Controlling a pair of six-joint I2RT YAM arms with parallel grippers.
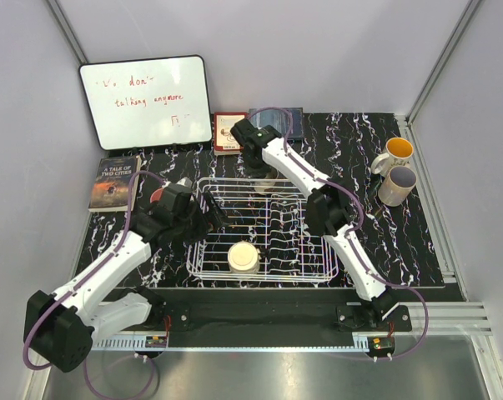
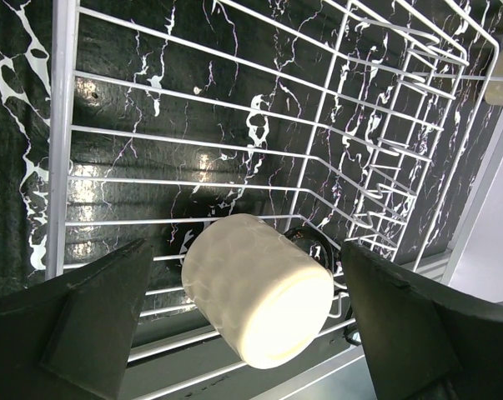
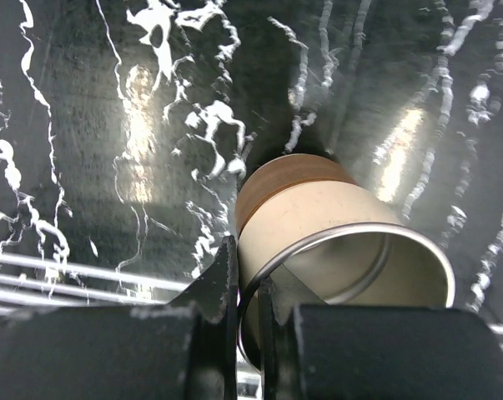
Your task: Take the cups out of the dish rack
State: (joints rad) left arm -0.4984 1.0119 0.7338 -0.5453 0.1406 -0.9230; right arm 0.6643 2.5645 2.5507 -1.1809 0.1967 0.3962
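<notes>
- My left claw (image 2: 243,279) gapes wide and grips nothing. Its fingers (image 2: 93,317) stand on either side of a cream cup (image 2: 255,292), low in the frame, inside the dish rack (image 2: 63,167).
- My right claw (image 3: 248,287) is almost closed, pinching the wall of a tan cup (image 3: 318,221) at the lower centre. The black marbled table (image 3: 84,125) lies behind.

Wire dish rack (image 2: 62,125), glossy table (image 2: 151,58) (marbled), matt dimpled cup (image 2: 255,287)
</notes>
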